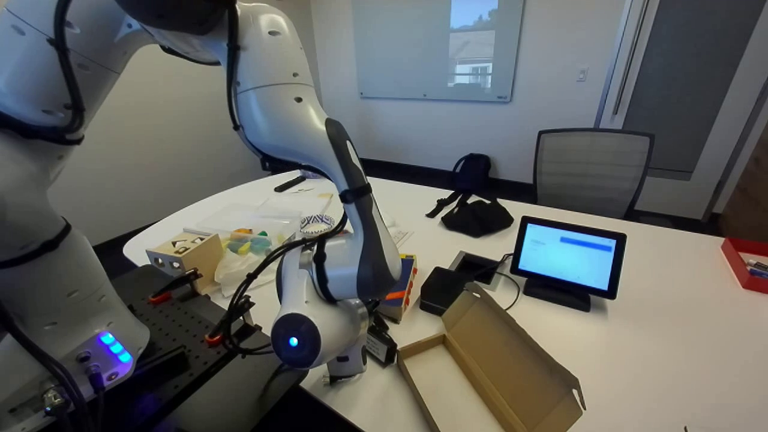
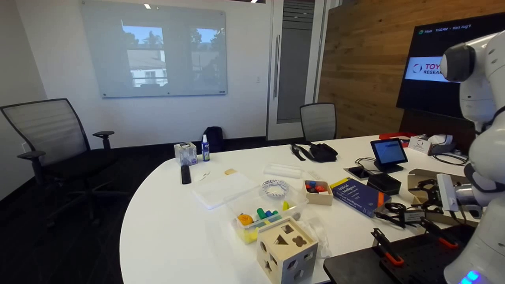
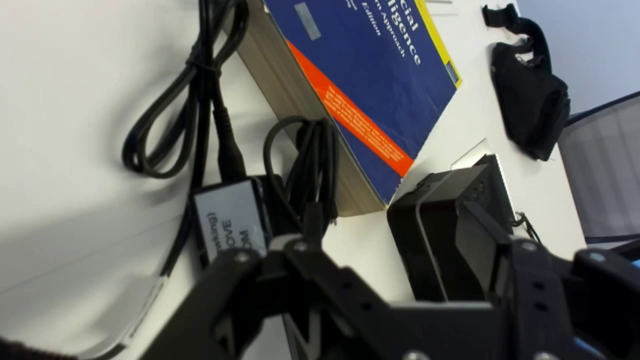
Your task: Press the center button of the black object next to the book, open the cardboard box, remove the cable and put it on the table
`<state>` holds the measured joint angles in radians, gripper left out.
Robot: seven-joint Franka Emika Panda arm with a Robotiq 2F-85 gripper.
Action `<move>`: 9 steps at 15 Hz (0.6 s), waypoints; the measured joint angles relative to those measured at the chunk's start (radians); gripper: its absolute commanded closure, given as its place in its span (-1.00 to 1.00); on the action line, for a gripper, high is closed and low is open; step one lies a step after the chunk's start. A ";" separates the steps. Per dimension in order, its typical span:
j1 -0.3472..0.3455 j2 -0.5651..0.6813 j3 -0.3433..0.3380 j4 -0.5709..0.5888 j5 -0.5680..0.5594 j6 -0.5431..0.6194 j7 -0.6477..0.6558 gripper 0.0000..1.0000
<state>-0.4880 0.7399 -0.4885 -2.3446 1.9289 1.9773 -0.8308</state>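
The gripper (image 3: 392,215) has its jaws spread, with a wide gap between the 2 fingers (image 3: 481,245). In the wrist view, 1 finger shows in front of the coiled black cable (image 3: 325,155), and the other shows in front of the square black device (image 3: 440,225). I cannot tell if either finger touches what is behind it.

The cable lies on the white table (image 3: 75,100), right beside the thick blue Artificial Intelligence book (image 3: 370,85). Its power adapter (image 3: 230,217) has a white label. The device sits near a corner of the book.

In an exterior view, the cardboard box (image 1: 507,354) is open, with its lid tipped up and its pale bottom showing. A tablet (image 1: 567,255) with a lit screen stands nearby. In an exterior view, a wooden shape sorter (image 2: 286,252) stands well apart from the gripper.
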 measured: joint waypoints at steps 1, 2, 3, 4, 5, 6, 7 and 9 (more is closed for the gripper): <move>0.010 -0.023 -0.031 -0.007 -0.050 0.000 0.020 -1.00; 0.018 -0.051 -0.064 -0.014 -0.106 0.002 0.038 -1.00; 0.025 -0.083 -0.099 -0.022 -0.167 0.006 0.055 -1.00; 0.030 -0.118 -0.134 -0.028 -0.238 0.015 0.075 -1.00; 0.044 -0.153 -0.179 -0.033 -0.329 0.018 0.100 -1.00; 0.068 -0.185 -0.233 -0.035 -0.425 0.018 0.126 -1.00; 0.092 -0.216 -0.282 -0.035 -0.517 0.018 0.149 -1.00; 0.108 -0.289 -0.330 -0.033 -0.692 0.041 0.174 -1.00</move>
<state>-0.3803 0.4511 -0.8183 -2.3779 1.2366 2.0178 -0.6569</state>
